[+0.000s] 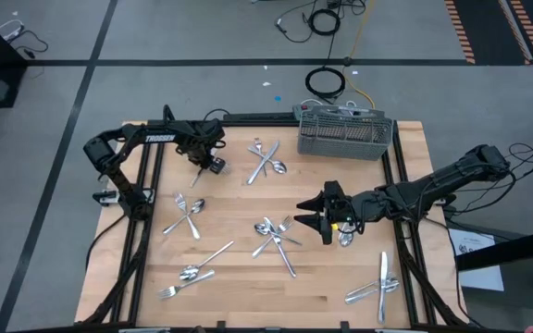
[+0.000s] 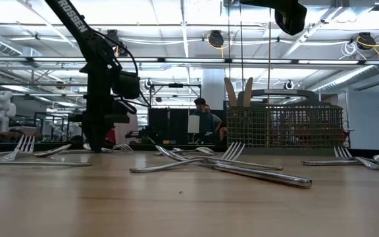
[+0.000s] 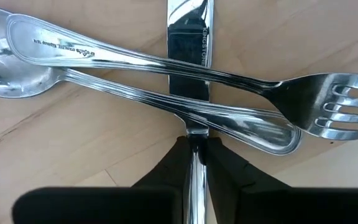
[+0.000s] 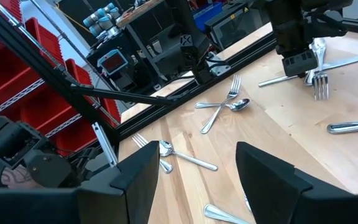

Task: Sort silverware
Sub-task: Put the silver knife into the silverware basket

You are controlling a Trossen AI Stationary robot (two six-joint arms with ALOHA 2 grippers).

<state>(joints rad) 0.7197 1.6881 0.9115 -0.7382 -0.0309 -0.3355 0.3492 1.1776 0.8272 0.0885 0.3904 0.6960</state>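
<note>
My left gripper point(image 1: 213, 166) points down at the table's far left and is shut on a silver knife point(image 3: 188, 37). The knife lies flat on the wood. A fork point(image 3: 328, 102) and a spoon point(image 3: 17, 81) lie crossed over the knife's blade. The high view hides most of this pile under the gripper. My right gripper point(image 1: 315, 222) hangs open above the table's middle right, holding nothing. More silverware lies in crossed piles: far middle point(image 1: 266, 162), left point(image 1: 188, 213), centre point(image 1: 276, 236), near left point(image 1: 188, 273) and near right point(image 1: 378, 287). My left gripper pinches the knife's handle point(image 3: 196, 138), close to where it joins the blade, between its two fingers point(image 3: 166, 168). The fingers come from above and point down, one on each long side of the handle. The knife rests on the table under the fork and spoon.
A grey mesh caddy point(image 1: 345, 134) stands at the table's far edge, right of centre. A spoon point(image 1: 345, 239) lies below my right arm's wrist. Black frame rails point(image 1: 146, 213) run along the table's left and right sides. A person shows in the room beyond the table point(image 2: 202, 115).
</note>
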